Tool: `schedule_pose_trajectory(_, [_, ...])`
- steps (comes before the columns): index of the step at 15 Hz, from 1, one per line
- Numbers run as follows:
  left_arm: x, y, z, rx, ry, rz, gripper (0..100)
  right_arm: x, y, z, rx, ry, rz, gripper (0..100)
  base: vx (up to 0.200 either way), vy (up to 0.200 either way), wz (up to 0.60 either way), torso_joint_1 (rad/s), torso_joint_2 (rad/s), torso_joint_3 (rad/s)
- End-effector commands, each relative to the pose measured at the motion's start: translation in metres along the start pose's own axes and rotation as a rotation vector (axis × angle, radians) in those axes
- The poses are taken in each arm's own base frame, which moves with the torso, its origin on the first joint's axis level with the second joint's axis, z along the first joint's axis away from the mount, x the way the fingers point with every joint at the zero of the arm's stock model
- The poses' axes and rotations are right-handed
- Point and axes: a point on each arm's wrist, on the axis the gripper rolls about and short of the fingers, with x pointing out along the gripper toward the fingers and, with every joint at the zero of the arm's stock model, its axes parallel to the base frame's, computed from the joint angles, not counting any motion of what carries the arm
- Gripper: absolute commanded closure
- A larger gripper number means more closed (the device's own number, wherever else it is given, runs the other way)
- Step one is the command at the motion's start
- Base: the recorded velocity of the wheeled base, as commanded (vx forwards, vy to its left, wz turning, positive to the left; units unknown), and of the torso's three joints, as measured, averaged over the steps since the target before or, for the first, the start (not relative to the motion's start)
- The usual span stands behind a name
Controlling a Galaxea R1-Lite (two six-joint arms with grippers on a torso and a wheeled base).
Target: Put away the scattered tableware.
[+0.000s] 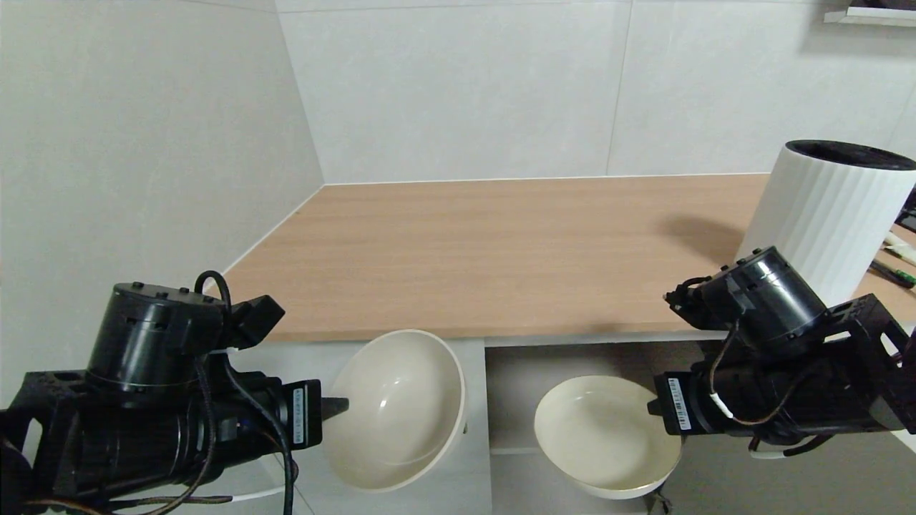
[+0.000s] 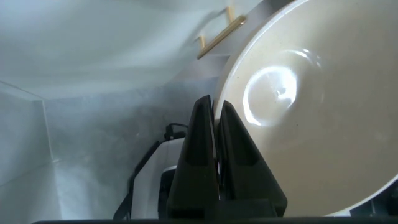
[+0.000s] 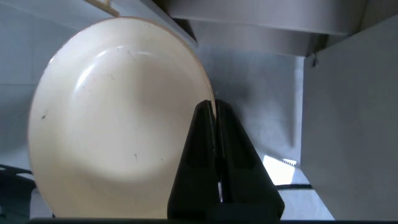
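**While two bowls are hanging below the counter, the right one is sitting nearer the open space**

Since each bowl is being held by its rim, what matters is which way each one is lying from the cupboard. The left bowl (image 1: 397, 411) is tipping almost on edge, its hollow facing the robot, with the left gripper (image 2: 215, 112) pinching its left rim between jaws pressed nearly together. The right bowl (image 1: 605, 433) is lying flatter, hollow upward, with the right gripper (image 3: 215, 112) clamping its right rim the same way. Both are hanging just below the near edge of the counter (image 1: 501, 250). What looks like an open cupboard recess (image 1: 529, 379) is lying directly behind the right bowl, so the right arm is looking better placed. The left bowl is facing a closed door (image 1: 476, 458). A ribbed white bin (image 1: 830, 214) is standing far right on the counter.
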Motion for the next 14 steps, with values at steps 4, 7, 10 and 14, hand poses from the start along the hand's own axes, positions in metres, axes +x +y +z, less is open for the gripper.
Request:
schedule_pose_trajectory(4, [0.0015,0.0002,-0.0002,-0.001,0.005,0.002,100,0.0046,0.0002,-0.0012,-0.002,0.014,-0.006,100,0.000,0.000,0.00,-0.194,0.49,0.288])
schedule_pose_trajectory(7, [0.0015,0.0002,-0.0002,-0.001,0.005,0.002,100,0.0055,0.0006,-0.0015,-0.004,0.017,-0.007,100,0.000,0.000,0.00,-0.175,0.46,0.287])
schedule_pose_trajectory(10, [0.0026,0.0004,-0.0005,-0.001,0.009,0.004,100,0.0069,0.0007,-0.0017,-0.004,0.021,-0.009,100,0.000,0.000,0.00,-0.155,0.45,0.302])
schedule_pose_trajectory(14, [0.0031,0.0007,-0.0009,-0.001,0.011,0.005,100,0.0081,0.0021,-0.0028,-0.010,0.028,-0.008,100,0.000,0.000,0.00,-0.120,0.45,0.327])
